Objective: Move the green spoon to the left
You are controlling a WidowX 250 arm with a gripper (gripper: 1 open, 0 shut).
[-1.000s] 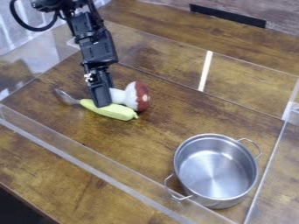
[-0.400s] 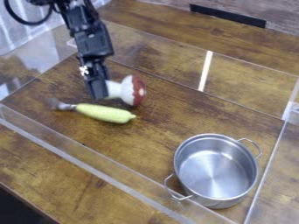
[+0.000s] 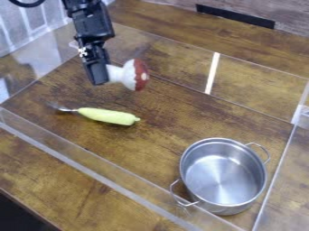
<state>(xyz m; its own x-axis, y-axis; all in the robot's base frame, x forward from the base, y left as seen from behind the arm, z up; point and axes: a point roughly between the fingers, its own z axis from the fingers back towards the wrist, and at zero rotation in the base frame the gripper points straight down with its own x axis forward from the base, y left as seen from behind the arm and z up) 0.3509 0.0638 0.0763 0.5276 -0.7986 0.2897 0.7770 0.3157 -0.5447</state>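
Gripper [image 3: 104, 74] prob. clamped on toy mushroom [image 3: 128, 75], contact part-hidden. Green spoon [image 3: 108, 116] twd table's [image 3: 151, 153] left edge: light, stiff, smooth; grip mid-handle.

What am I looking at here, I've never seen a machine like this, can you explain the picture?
This is a single robot arm seen by one camera looking down at a wooden table. It reaches in from the upper left. Its end effector appears to hold a white toy mushroom with a red cap. Below that lies a spoon with a thick yellow-green handle. At the lower right stands a shiny metal pot with two wire handles.
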